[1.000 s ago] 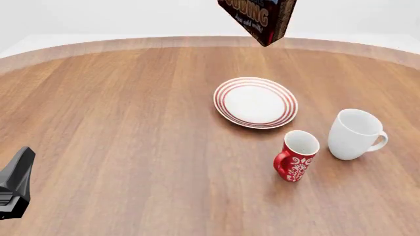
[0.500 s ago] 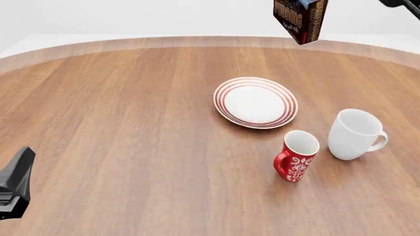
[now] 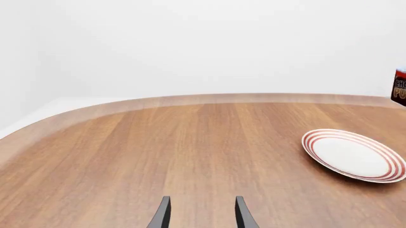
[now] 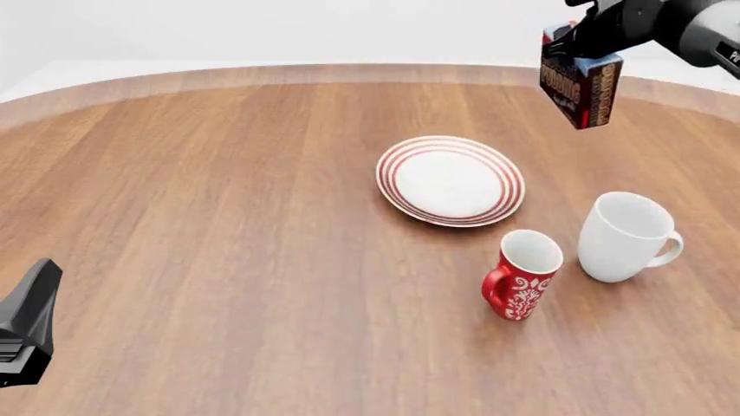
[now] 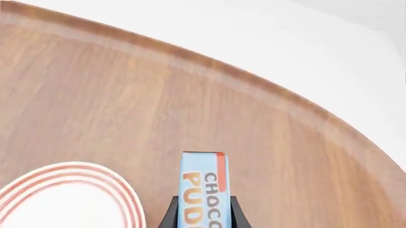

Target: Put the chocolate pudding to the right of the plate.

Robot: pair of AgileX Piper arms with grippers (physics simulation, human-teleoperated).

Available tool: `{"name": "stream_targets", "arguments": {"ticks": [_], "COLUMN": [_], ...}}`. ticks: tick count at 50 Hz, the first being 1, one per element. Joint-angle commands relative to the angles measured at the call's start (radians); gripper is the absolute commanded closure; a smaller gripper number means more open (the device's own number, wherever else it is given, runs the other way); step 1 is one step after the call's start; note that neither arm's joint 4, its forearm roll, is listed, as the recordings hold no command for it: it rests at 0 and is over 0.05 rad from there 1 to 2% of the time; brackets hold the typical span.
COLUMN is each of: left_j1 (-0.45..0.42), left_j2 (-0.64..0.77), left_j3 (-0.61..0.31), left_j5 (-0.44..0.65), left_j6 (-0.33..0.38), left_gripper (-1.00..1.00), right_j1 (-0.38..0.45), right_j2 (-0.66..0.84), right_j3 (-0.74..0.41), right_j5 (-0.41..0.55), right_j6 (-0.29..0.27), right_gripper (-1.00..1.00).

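Nearest, at seven o'clock on the brown wooden table (image 4: pixel 231 243), the left gripper (image 3: pixel 200 213) rests low with its dark fingers parted around nothing. Toward four o'clock stand a red patterned mug (image 4: pixel 522 275) and, just beside it, a plain white mug (image 4: pixel 625 236). Past them lies the round white plate with red rings (image 4: pixel 450 180). Farthest, at about one o'clock from the plate, the right gripper (image 5: pixel 201 213) clamps the small blue-topped chocolate pudding carton (image 4: pixel 580 88) in the air. In the last second the carton has travelled rightward and lower, from above the plate's far edge, so the carry looks nearly done; lowering it beside the plate at three o'clock likely remains.
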State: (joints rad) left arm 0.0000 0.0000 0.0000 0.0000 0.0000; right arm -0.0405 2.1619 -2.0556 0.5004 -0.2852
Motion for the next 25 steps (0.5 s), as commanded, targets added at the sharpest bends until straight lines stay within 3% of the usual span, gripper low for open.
{"name": "stream_targets", "arguments": {"ticks": [1, 25], "left_j1": [0.0, 0.0], "left_j2": [0.0, 0.0], "left_j3": [0.0, 0.0], "left_j5": [0.0, 0.0], "left_j6": [0.0, 0.0], "left_gripper": [-1.0, -1.0], "right_j1": [-0.043, -0.085], "right_j2": [0.037, 0.08], "right_j3": [0.056, 0.239], "right_j5": [-0.044, -0.18], "right_j6": [-0.014, -0.005], "right_gripper": [1.0, 1.0]}}
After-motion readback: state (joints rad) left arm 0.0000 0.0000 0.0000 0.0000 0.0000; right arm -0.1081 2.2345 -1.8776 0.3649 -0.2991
